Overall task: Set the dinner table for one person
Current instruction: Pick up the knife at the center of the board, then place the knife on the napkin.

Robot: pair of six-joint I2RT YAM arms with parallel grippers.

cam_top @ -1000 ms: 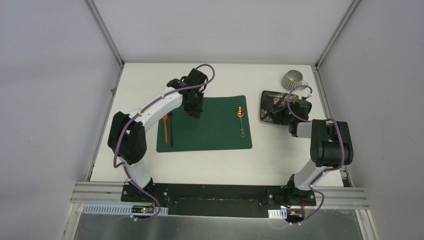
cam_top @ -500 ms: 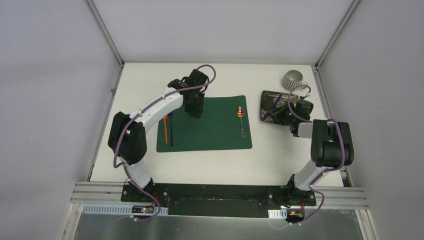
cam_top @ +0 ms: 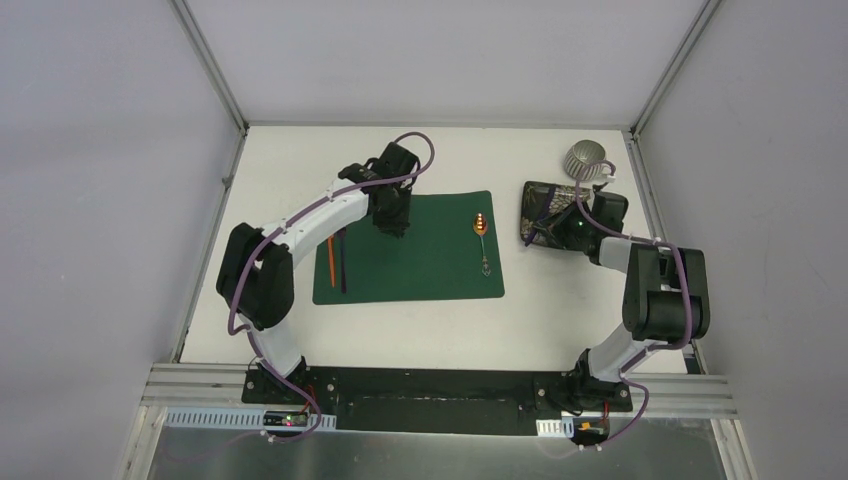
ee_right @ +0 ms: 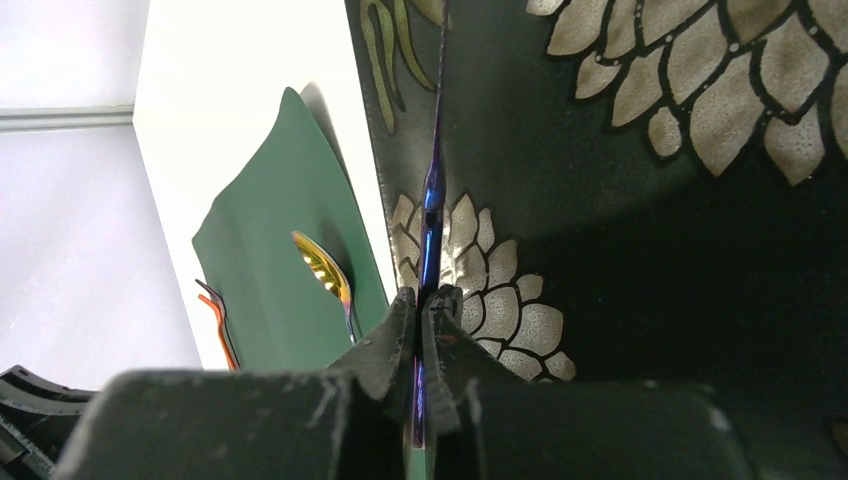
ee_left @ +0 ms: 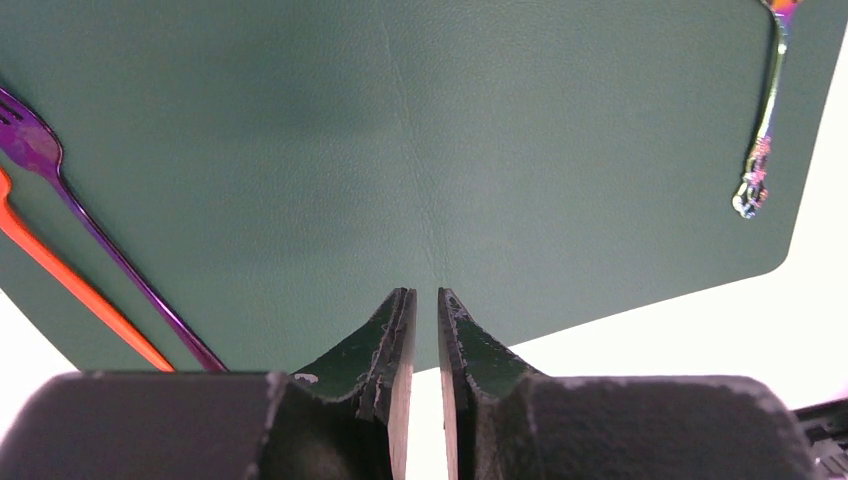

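1. We see the dinner table, white and matte. It lies under everything and spreads out past the mat on all sides, with frame posts at its far corners.
2. The mat is dark green and lies flat about mid-table.
3. The left arm reaches in over the mat's far left corner.
4. The right arm stands right of the mat, well apart from it, bent back toward it.
5. The plate is dark and square with a pale leaf pattern. It sits on the table near the mat's far right corner and does not touch the mat.
6. The cup is silver and ribbed. It stands farther right of the mat than the plate and farther back.
7. The left gripper hangs above the mat's far left part. Its fingers are almost together, with a narrow slit between them and nothing in it.
8. The right gripper is over the plate, right of the mat. Its fingers are pressed together, pinching a blade.
9. The spoon lies on the mat's right part, gold bowl toward the far edge.
10. The fork is purple and lies along the mat's left edge.
11. The orange piece lies just left of the fork, on the mat's left margin.
12. The blade is thin, bluish and seen edge-on. We cannot tell what cutlery it is.
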